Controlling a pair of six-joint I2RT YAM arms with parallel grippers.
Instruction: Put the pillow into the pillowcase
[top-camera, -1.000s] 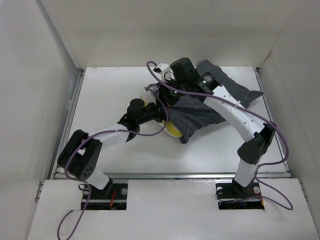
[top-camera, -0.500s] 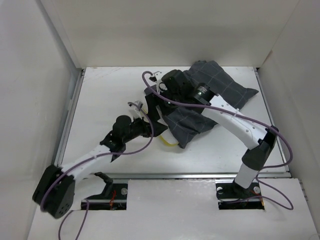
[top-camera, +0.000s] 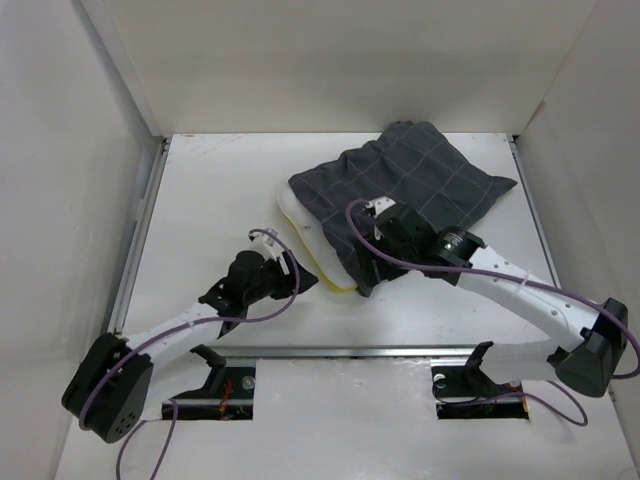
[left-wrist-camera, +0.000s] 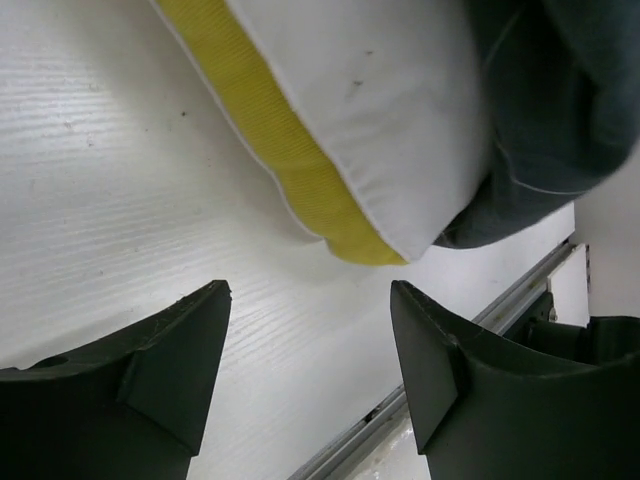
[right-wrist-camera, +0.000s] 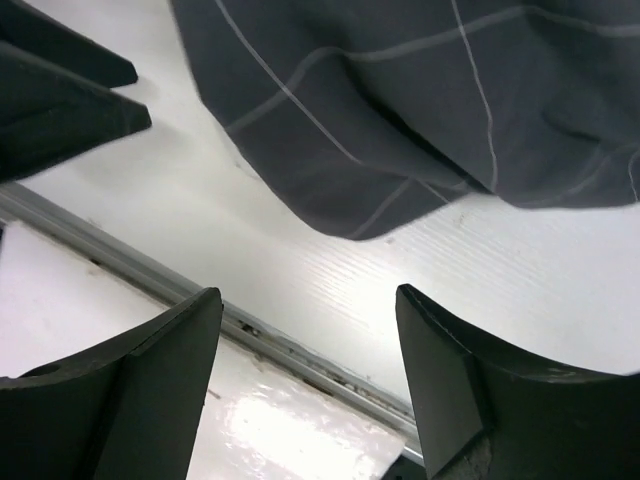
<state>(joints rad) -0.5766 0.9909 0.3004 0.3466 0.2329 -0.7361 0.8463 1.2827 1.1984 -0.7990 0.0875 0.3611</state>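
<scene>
Pillow (top-camera: 303, 230) mostly inside the pillowcase (top-camera: 410, 180), toward the bench's (top-camera: 210, 200) far right.
Its yellow edge pokes out; left pincer (left-wrist-camera: 310, 300) and right pincer (right-wrist-camera: 305, 310) gape wide, empty.

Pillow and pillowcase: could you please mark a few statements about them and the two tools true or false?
1. The cream-yellow rectangular pillow lies wholly inside the dark grey checked fabric pillowcase. False: one edge and a corner stick out on the side towards the left arm.
2. The left tool is open and holds nothing. True.
3. The right tool is shut on the pillowcase. False: it is open and empty, with a corner of the pillowcase lying beyond its fingertips.
4. The pillowcase rests on the white table. True.
</scene>
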